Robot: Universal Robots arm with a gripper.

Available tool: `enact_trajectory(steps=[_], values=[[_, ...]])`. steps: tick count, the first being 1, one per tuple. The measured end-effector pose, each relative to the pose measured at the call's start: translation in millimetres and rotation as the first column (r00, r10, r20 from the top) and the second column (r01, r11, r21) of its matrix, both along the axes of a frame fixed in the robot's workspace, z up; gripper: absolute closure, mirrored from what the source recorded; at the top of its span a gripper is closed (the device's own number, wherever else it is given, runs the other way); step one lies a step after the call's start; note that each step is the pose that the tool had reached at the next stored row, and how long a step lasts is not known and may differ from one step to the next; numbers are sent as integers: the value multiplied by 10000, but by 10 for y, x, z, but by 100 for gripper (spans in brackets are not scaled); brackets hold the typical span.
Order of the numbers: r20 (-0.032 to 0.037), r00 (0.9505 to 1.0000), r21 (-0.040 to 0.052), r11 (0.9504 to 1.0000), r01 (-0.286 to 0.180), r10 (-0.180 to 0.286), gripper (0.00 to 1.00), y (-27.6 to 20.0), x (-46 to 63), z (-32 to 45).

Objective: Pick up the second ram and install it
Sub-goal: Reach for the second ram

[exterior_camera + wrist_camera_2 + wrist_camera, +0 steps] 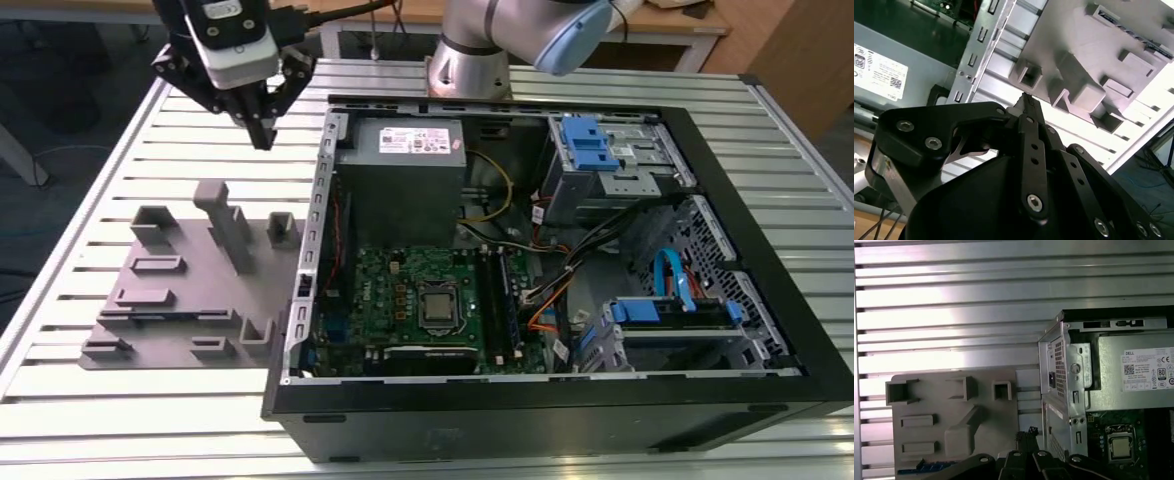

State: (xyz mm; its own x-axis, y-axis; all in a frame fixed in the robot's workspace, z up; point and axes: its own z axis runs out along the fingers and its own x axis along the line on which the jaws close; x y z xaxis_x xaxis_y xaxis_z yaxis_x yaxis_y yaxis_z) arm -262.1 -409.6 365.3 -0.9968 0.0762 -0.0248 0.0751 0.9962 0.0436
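Observation:
My gripper (pixel 262 136) hangs above the slatted table (pixel 120 180), just beyond the far edge of the grey tray (pixel 187 300). Its black fingertips meet in a point with nothing between them, as both wrist views show (pixel 1025 100) (pixel 1027 433). The second ram (pixel 926 467) is a thin blue strip lying low in a slot at one end of the tray, away from the gripper; in the exterior view it is a dark line (pixel 140 314) at the tray's near left. The open computer case (pixel 320 250) stands at the exterior view's right of the tray, with the green motherboard (pixel 387 290) inside.
Upright posts (pixel 227 225) rise from the tray just under the gripper. The case's metal wall (pixel 1061 385) stands next to the tray. Inside the case are the grey power supply (pixel 400 150), a silver processor (pixel 438 308), cables and blue drive brackets (pixel 581 140). The arm's base (pixel 467 60) is behind the case.

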Motion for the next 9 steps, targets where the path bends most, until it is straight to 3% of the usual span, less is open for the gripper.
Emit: enact_trajectory(steps=[9], values=[[-2, 10000, 0, 10000, 0, 0, 93, -64, -352, -116]])
